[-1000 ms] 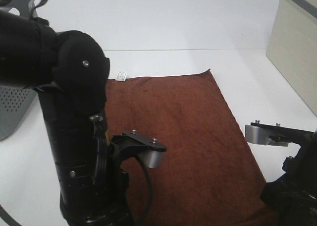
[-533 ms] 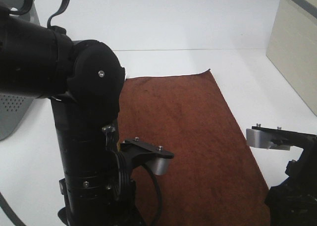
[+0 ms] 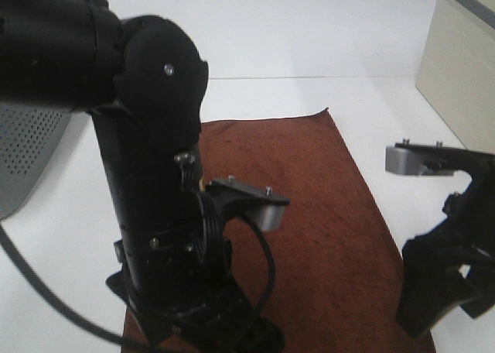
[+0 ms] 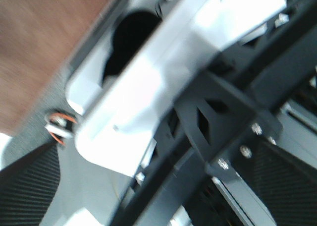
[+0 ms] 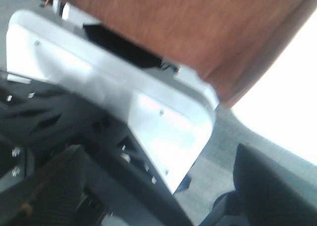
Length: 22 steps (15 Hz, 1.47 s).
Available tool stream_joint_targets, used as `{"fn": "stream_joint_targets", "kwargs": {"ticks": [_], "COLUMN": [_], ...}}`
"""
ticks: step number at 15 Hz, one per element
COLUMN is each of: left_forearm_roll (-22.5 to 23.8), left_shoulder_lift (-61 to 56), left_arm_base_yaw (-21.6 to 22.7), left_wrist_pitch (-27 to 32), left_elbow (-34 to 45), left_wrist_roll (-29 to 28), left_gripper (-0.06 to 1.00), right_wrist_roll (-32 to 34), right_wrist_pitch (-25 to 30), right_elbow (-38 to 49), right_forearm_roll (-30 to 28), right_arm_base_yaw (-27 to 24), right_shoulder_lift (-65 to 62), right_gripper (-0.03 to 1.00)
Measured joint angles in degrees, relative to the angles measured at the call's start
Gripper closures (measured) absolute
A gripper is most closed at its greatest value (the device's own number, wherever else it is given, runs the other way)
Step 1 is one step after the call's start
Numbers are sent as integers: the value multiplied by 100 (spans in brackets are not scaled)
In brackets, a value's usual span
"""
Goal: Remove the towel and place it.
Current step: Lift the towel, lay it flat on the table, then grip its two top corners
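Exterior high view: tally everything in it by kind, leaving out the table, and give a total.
Towel, dark brown: 1
Basket, grey and perforated: 1
Box, beige: 1
Robot arms, black: 2 (left arm, right arm)
Total: 5

You see the towel (image 3: 325, 214) as matt rust-brown cloth with a short, rough nap. Table (image 3: 309, 43): smooth white, faint sheen. Left arm (image 3: 147, 82) housing: matt black, plastic-looking, with bright metal screws. Basket (image 3: 27, 148): grey, perforated, matt.
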Motion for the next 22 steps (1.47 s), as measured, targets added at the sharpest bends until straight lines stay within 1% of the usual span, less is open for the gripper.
{"fn": "stream_joint_targets", "kwargs": {"ticks": [2, 4, 5, 6, 8, 9, 10, 13, 15, 17, 19, 22], "left_forearm_roll": [304, 401, 418, 435, 464, 464, 464, 470, 453, 378, 338, 103], "left_shoulder_lift": [0, 0, 0, 0, 0, 0, 0, 0, 6, 223, 710, 1604], "left_arm_base_yaw": [355, 854, 1146, 1438, 1977, 2286, 2613, 3409, 3770, 4039, 4108, 4108], "left_wrist_pitch": [0, -11, -63, -143, -487, -722, -957, -1610, -1856, -1948, -1948, -1885], "left_elbow": [-413, -710, -791, -819, -825, -825, -837, -842, -842, -980, -1432, -2372], "left_wrist_roll": [0, 29, 97, 178, 241, 264, 264, 372, 516, 653, 739, 739], "left_gripper": [-4, -4, -4, -4, -4, -4, -4, -4, -4, -4, -4, -4], "right_wrist_roll": [149, 229, 246, 275, 281, 292, 292, 275, 195, 11, -86, -172], "right_wrist_pitch": [-120, -97, -74, -57, -23, -23, 6, 286, 498, 636, 636, 653], "right_elbow": [-659, -1381, -1707, -2063, -2716, -3054, -3363, -4269, -5180, -6188, -7019, -7609], "right_forearm_roll": [-160, -189, -183, -183, -178, -178, -178, -201, -252, -235, -235, -218], "right_arm_base_yaw": [-6, -69, -183, -413, -888, -1008, -1026, -1031, -1043, -1049, -1049, -1060], "right_shoulder_lift": [6, 132, 275, 464, 859, 1094, 1324, 2051, 2744, 3512, 4200, 4859], "right_gripper": [18, 18, 18, 18, 18, 18, 18, 11, 10, 10, 10, 10]}}
